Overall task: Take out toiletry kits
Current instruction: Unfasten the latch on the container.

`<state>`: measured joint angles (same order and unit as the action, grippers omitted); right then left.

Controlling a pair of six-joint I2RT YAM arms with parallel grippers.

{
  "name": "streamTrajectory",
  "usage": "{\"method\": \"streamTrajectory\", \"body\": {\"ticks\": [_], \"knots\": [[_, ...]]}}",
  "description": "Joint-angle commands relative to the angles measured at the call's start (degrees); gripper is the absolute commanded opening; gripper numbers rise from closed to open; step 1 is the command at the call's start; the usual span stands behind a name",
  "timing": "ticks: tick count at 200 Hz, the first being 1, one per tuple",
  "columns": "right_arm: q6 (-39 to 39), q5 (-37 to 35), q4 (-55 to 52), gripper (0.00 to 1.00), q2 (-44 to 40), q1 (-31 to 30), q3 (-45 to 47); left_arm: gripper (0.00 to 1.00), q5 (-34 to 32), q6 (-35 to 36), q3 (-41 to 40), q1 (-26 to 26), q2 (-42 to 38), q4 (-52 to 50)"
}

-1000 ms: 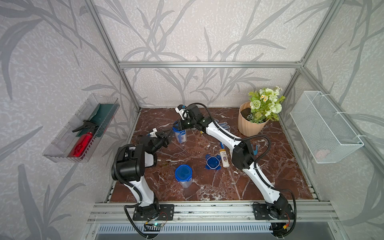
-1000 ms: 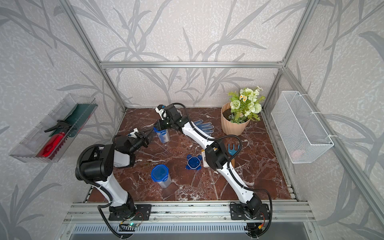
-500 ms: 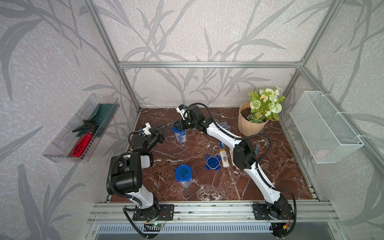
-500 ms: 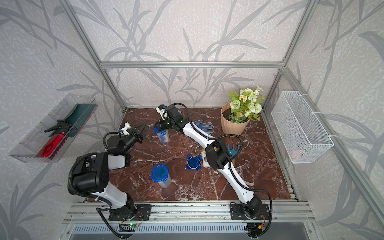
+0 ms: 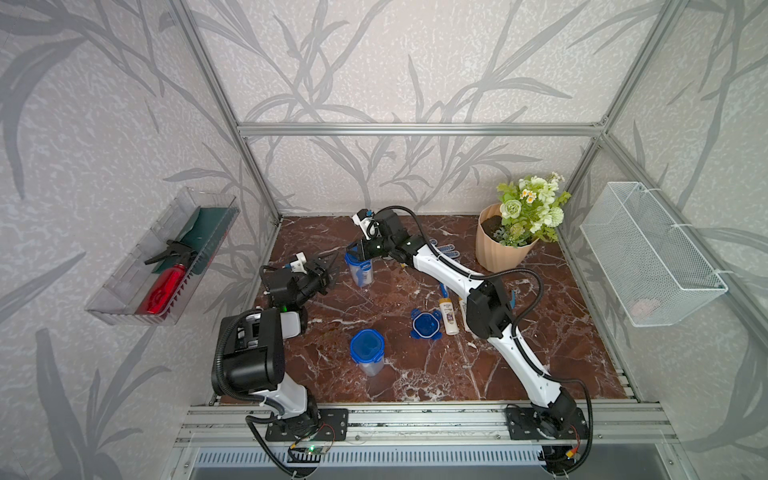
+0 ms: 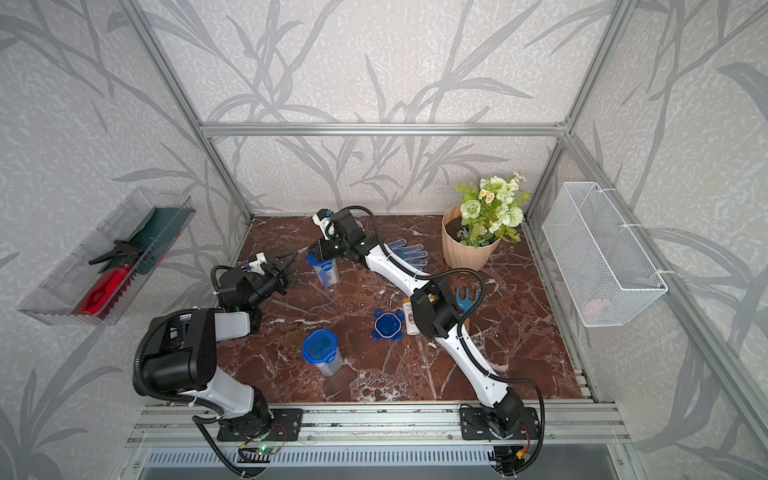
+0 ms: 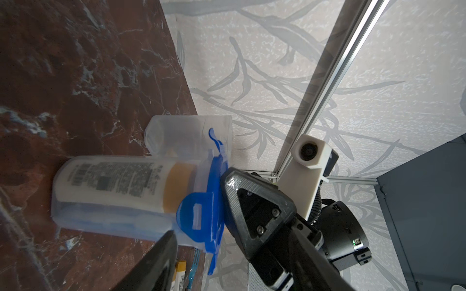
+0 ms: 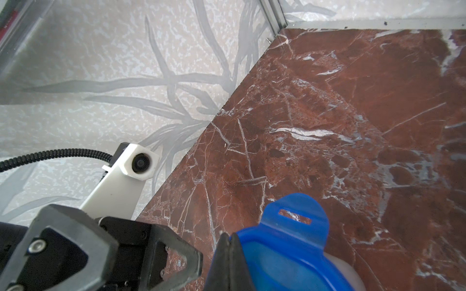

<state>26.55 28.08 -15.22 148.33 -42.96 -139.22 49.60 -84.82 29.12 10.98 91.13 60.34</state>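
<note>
Kit is not out yet: its gold-capped bottle shows through the clear wall of the far cup, which stands upright toward the back left of the table with its lid on.

The left gripper has changed. Its jaws were narrow a second ago and are now spread wide, holding nothing. It hovers just beside the far cup at about lid height, while its arm has drawn back toward the left wall. The flap on that side of the lid stands out from the cup wall. The left gripper has probably just let that flap go after working it loose, though the release itself cannot be seen.

The right gripper has not moved. Its jaws are pressed together against the lid's rim from above. Whether they pinch any of the lid cannot be told.

One latch on this cup looks undone, so the lid should lift soon. Nearer the front, the front cup is closed. A loose lid and a loose bottle lie side by side near the table's middle, so one kit looks at least partly out.
</note>
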Motion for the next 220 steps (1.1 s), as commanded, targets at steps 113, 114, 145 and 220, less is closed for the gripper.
{"method": "streamTrajectory", "body": {"ticks": [113, 114, 145, 220], "knots": [[-0.4, -2.8, -12.7, 0.0, 4.7, 0.5, 3.1, 0.63, -1.6, -8.6, 3.1, -2.8, 12.6, 20.8], [-0.4, -2.8, -12.7, 0.0, 4.7, 0.6, 3.1, 0.63, -1.6, -8.6, 3.1, -2.8, 12.6, 20.8], [-0.4, -2.9, -12.7, 0.0, 5.0, 0.6, 3.1, 0.63, -1.6, -8.9, 3.0, -2.8, 11.1, 20.6], [-0.4, -3.1, -13.1, 0.0, 5.3, 0.7, 3.4, 0.59, -1.0, -11.0, 2.7, -2.7, 6.6, 20.8]]}}
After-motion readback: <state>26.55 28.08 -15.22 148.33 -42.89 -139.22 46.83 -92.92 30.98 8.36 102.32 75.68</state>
